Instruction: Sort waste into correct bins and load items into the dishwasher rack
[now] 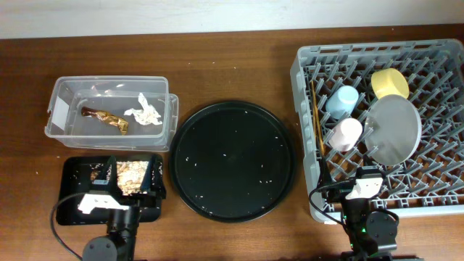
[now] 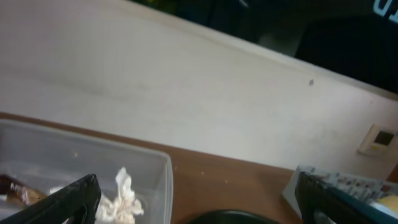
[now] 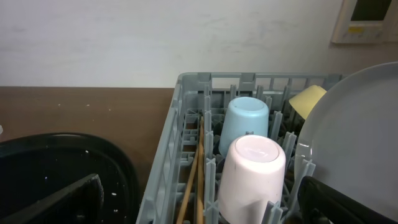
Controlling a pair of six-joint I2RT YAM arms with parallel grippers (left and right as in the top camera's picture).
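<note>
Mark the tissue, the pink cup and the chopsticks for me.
crumpled white tissue point(image 1: 144, 113), overhead view, centre of the crumple.
pink cup point(image 3: 252, 177), right wrist view, side wall below its upturned base.
wooden chopsticks point(image 1: 317, 116), overhead view, mid-length of the pair.

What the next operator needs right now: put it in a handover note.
Left end effector: open, empty, above the black tray.
Right end effector: open, empty, at the rack, near edge.
Tissue and wrapper lie in the clear tub; food scraps are in the black tray.
Blue cup, pink cup, yellow bowl, plate and chopsticks are all in the rack.
Left: seemingly only stray white grains on the round tray.
</note>
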